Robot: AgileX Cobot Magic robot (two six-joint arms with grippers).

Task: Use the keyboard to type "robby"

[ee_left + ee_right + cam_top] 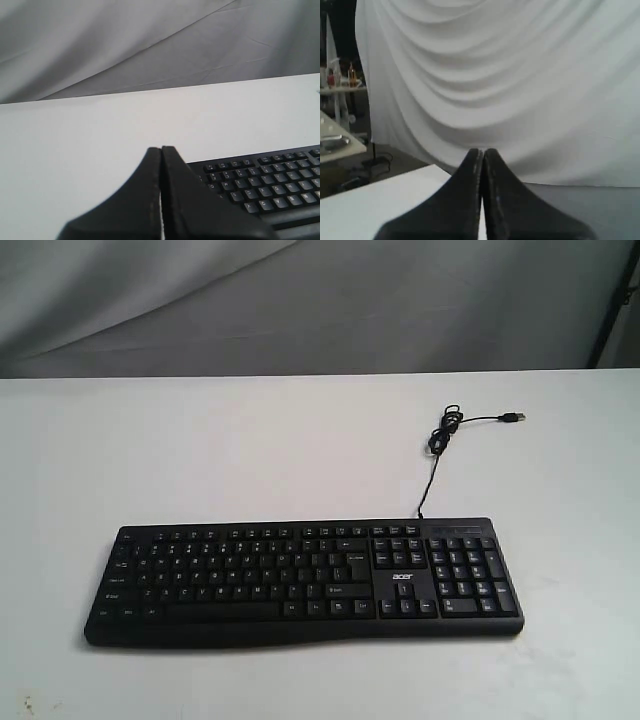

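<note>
A wide black keyboard (305, 580) with white-lettered keys, a number pad and an "acer" logo lies flat near the front of the white table (250, 450). Its thin black cable (438, 440) runs back to a loose coil and a free USB plug (514, 417). Neither arm shows in the exterior view. In the left wrist view my left gripper (161, 148) is shut with nothing held, hovering beside the keyboard's (265, 187) left end. My right gripper (482, 150) is shut too, empty, pointing at the white curtain past a table corner; no keyboard appears there.
A grey-white cloth backdrop (300, 300) hangs behind the table. In the right wrist view a side bench (335, 140) with small items and dark floor cables (375, 162) lies off the table's edge.
</note>
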